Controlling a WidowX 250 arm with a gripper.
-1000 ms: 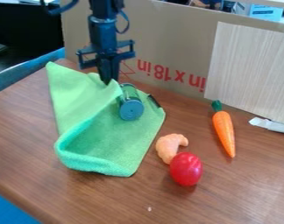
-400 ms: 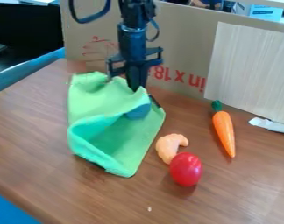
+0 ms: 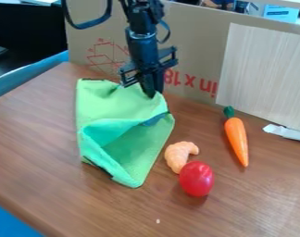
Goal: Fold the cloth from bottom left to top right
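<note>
ok so the green cloth point(image 3: 118, 109) is sitting left of the carrot point(image 3: 236, 139), gripper point(image 3: 153, 93) is pinching its flap on the carrot side, probably handling light and floppy, so I'm favoring a corner hold

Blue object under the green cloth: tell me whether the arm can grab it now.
Probably not: the green cloth drapes partly over the blue object, and the gripper seems to hold that cloth.

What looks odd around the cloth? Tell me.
A blue object peeks out from under the folded flap of the green cloth, near its right edge; something seems trapped in the fold.
</note>
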